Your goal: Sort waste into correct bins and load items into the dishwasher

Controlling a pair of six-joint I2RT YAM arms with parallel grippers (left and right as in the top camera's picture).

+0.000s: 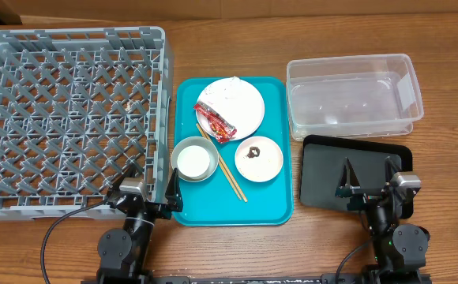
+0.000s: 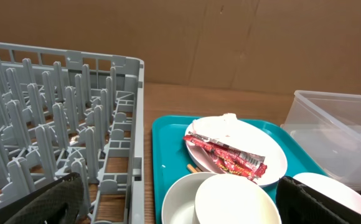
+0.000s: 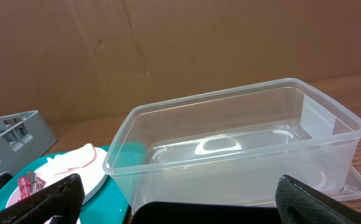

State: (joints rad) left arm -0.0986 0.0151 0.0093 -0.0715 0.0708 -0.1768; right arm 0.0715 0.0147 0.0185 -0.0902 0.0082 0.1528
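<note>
Dishwasher rack (image 1: 71,118) sits far left w/ no dish seen in it, so loading hasn't begun. The left gripper (image 1: 152,184) hovers by the rack's near right corner, at the edge of the teal tray (image 1: 276,209), fingers spread wide & holding nothing. On the teal tray, everything looks unsorted. The grey bowl (image 1: 175,154) has the white cup (image 1: 196,161) sitting inside it. The chopsticks (image 1: 230,173) lie diagonally just right of that bowl. The plate (image 1: 247,102) at the back carries the red wrapper (image 1: 215,122) & a white tissue (image 1: 227,84) near its far rim. The pinkish bowl (image 1: 264,162) holds the brown lump (image 1: 253,152). Rice grains are too small to confirm. Further right, the clear tub (image 1: 354,95) & the black tray (image 1: 320,170) both look bare, i.e. no waste binned yet. The right gripper (image 1: 369,183) hangs over the black tray, fingers apart, empty. Judged progress: approx. nil; all waste & all dishes are left to do. Text: the wrapper has white print, but it's not legible; a white label is seen on the clear tub's right end.
</note>
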